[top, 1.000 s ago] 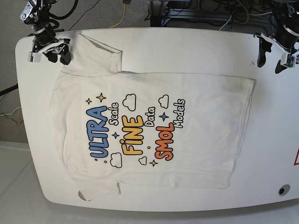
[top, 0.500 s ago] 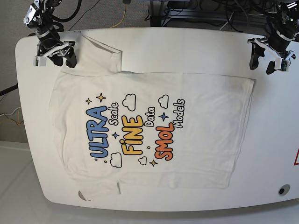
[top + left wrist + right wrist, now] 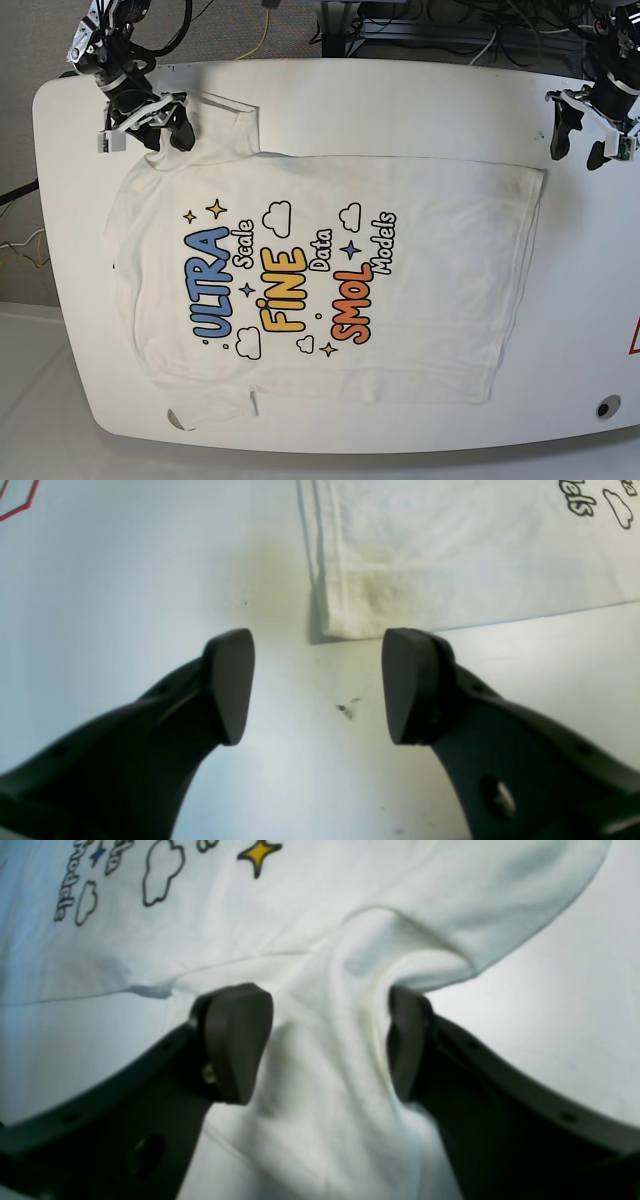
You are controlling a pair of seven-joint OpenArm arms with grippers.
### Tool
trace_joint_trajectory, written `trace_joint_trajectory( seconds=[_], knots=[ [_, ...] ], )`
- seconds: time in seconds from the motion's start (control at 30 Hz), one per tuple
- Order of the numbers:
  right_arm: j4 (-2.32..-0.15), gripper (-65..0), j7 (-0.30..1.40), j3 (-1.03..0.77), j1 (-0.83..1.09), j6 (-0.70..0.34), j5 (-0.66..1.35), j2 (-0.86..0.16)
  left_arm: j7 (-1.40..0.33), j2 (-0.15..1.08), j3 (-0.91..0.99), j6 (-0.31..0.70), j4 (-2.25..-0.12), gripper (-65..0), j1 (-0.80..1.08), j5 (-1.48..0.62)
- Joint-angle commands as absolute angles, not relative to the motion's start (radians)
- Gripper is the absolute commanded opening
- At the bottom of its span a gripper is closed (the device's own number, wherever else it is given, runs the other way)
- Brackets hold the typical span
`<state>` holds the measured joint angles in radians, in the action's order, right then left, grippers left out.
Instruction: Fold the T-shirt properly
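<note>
The T-shirt (image 3: 320, 280) lies flat, print side up, on the white counter (image 3: 400, 110) and covers most of it.

Right arm: it enters from the counter's far corner, at the left of the base view. The right gripper (image 3: 148, 128) sits over the T-shirt's far sleeve. Its jaws stand apart, one on each side of a raised ridge of sleeve cloth; whether they touch the cloth cannot be told.

Left arm: it stands at the opposite far corner. The left gripper (image 3: 590, 125) is over bare counter, near the T-shirt's hem corner but clear of it. Its jaws stand apart with nothing between them.

View differences:
- The right wrist view shows the right gripper (image 3: 325, 1045) with the sleeve bunched into a fold between its jaws, and a yellow star (image 3: 258, 854) and cloud outlines on the T-shirt (image 3: 320, 915) beyond. The base view does not resolve this fold.
- The left wrist view shows the left gripper (image 3: 320, 685) above the counter (image 3: 125, 580), the stitched hem corner of the T-shirt (image 3: 450, 555) just beyond the jaws, and small dark specks (image 3: 347, 710) on the counter between them.
- Only the base view shows the full print, ULTRA, FINE and SMOL.

Surface and room: the counter has rounded corners. Cables (image 3: 420, 30) and grey floor lie past the counter's far edge.
</note>
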<state>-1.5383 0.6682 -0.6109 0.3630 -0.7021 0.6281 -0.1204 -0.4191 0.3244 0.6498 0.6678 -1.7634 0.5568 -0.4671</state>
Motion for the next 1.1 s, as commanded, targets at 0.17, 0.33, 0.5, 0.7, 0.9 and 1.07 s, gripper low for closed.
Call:
trace_joint_trajectory(
  seconds=[0.17,0.33,0.5,0.7,0.9,1.07],
  knots=[
    [-1.553,-27.9,0.754,-0.632,0.355,-0.698,0.611,-0.091,-0.456,0.339,0.782,0.698,-1.684,-27.4,0.537,-0.669],
    [-1.556,-33.0,0.760,-0.640,0.357,-0.698,0.608,-0.084,-0.537,0.342,0.787,0.698,-1.571,-28.0,0.492,-0.780],
    [-1.552,-50.5,0.741,-0.632,0.357,-0.698,0.603,-0.090,-0.662,0.336,0.799,0.698,-1.477,-28.6,0.438,-0.926],
    [-1.550,-62.6,0.733,-0.616,0.362,-0.698,0.589,-0.096,-0.628,0.265,0.760,0.698,-1.523,-27.9,0.462,-0.863],
    [-1.547,-65.0,0.732,-0.582,0.360,-0.697,0.556,-0.104,-0.520,0.146,0.642,0.698,-1.625,-27.1,0.514,-0.617],
    [-1.545,-65.0,0.744,-0.579,0.363,-0.698,0.556,-0.102,-0.564,0.184,0.615,0.698,-1.557,-27.4,0.475,-0.658]
  ],
)
